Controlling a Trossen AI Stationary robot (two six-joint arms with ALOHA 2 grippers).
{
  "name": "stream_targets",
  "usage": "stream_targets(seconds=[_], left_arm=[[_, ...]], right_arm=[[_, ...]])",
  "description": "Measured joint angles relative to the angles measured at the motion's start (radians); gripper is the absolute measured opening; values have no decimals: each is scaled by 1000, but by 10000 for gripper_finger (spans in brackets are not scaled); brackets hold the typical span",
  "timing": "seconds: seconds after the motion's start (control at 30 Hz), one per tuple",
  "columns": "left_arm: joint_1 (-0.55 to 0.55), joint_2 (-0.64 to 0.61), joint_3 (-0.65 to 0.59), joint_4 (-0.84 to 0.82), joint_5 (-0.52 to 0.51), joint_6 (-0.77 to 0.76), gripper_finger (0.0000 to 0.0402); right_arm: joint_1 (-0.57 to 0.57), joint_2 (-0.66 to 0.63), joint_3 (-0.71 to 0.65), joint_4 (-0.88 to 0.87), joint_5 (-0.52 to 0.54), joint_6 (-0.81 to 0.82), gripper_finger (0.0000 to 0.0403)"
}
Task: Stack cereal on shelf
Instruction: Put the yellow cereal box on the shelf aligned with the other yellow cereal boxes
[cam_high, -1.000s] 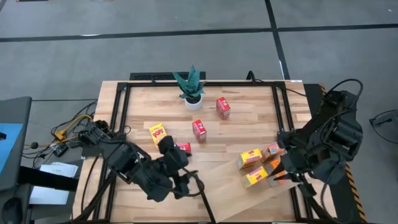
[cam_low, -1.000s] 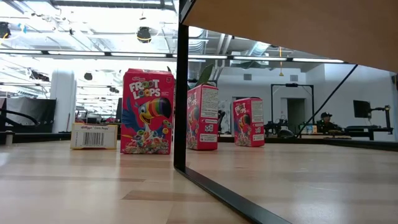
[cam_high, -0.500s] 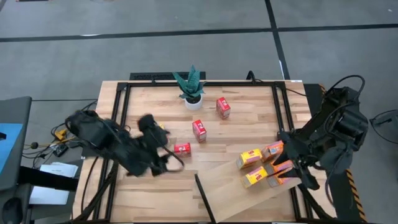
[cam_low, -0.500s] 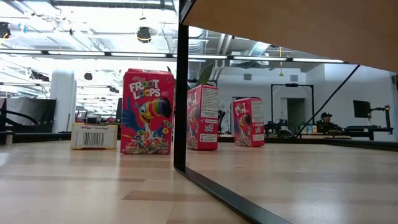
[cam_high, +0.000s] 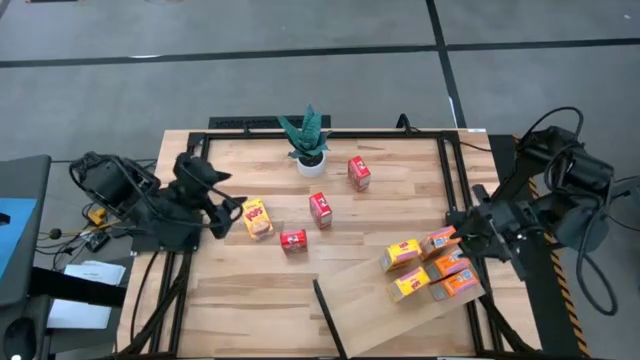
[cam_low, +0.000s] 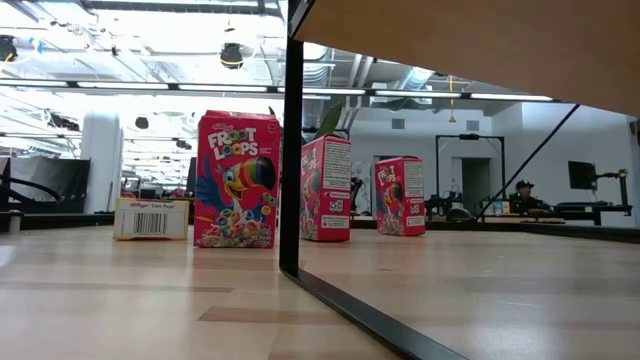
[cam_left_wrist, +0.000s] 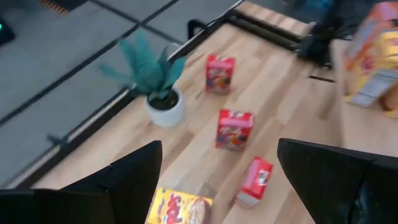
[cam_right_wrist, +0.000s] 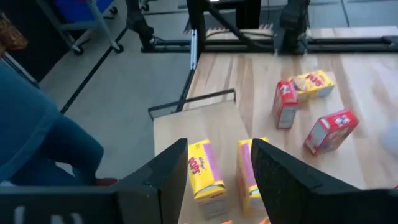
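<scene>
Left of the potted plant (cam_high: 306, 140) a yellow cereal box (cam_high: 256, 217) lies flat, probably light, stiff cardboard best pinched across its narrow sides by the open, empty left gripper (cam_high: 222, 203) beside it.

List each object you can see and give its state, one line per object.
Pale wooden shelf board: lying flat, five boxes on it.
Yellow and orange cereal boxes: lying on the shelf board.
Yellow cereal box: lying flat on the tabletop.
Three red cereal boxes: on the tabletop.
Left gripper: open, empty.
Right gripper: open, empty.
</scene>
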Motion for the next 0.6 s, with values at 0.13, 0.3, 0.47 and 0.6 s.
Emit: stream_targets(seconds=[0.13,0.3,0.47,0.6], left_arm=[[2,-157,-304,131,0,-97,311],[18,-360,-673,391,1,-110,311],[59,-555,-1011,596,40,-171,311],[125,-662,-1187,633,12,-241,311]], right_arm=[[-2,0,0,-5,42,-16,188],[-3,2,0,-7,125,-15,176],[-2,15,0,18,280,39,165],[-3,15,0,18,305,56,159]])
